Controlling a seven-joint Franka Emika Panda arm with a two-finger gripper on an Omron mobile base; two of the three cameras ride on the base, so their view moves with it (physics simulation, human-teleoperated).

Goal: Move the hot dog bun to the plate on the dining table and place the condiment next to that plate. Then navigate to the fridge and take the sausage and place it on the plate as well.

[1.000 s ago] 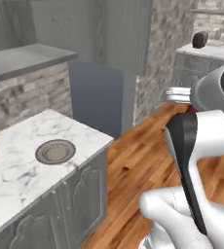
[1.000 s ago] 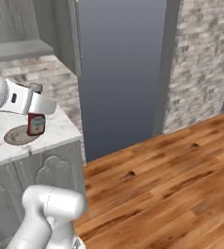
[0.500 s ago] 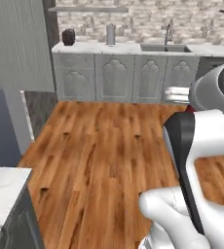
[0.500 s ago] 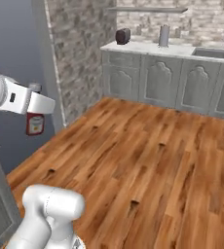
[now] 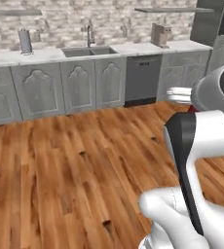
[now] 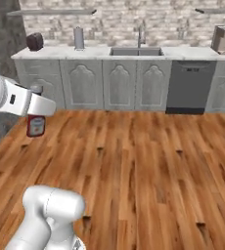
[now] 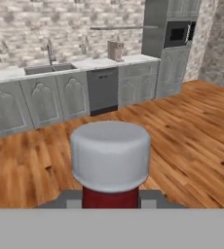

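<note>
Arm folded high and close over the base, elbow bent sharply, dark-jointed forearm rising at the lower right of the left base view and the white wrist reaching level across the upper left of the right base view. Gripper (image 6: 36, 116) held well above the wooden floor (image 6: 144, 161), pointing forward, closed on the condiment (image 6: 35, 125), a dark red ketchup bottle hanging upright below the hand with its pale label facing the camera. Seen along the hand: pale cap (image 7: 110, 154) large and centred, red neck just beneath it, clamped between the two dark fingertips (image 7: 150, 197) on either side. A sliver of the red bottle also peeking out beside the white wrist in the left base view, near (image 5: 193, 109).

Ahead, across open floor and well apart from the arm: a run of grey cabinets (image 5: 60, 87) under a pale marble counter (image 6: 85, 51), with a sink and tap (image 6: 136, 49), a dark dishwasher front (image 6: 185, 88), a steel canister (image 6: 78, 37), a dark toaster (image 6: 34, 42) at the left end, and a tan coffee machine (image 6: 222, 39) at the right. Tall grey unit with a built-in microwave (image 7: 178, 34) at the right end of that run, against a pale stone-brick wall (image 6: 134, 22).
</note>
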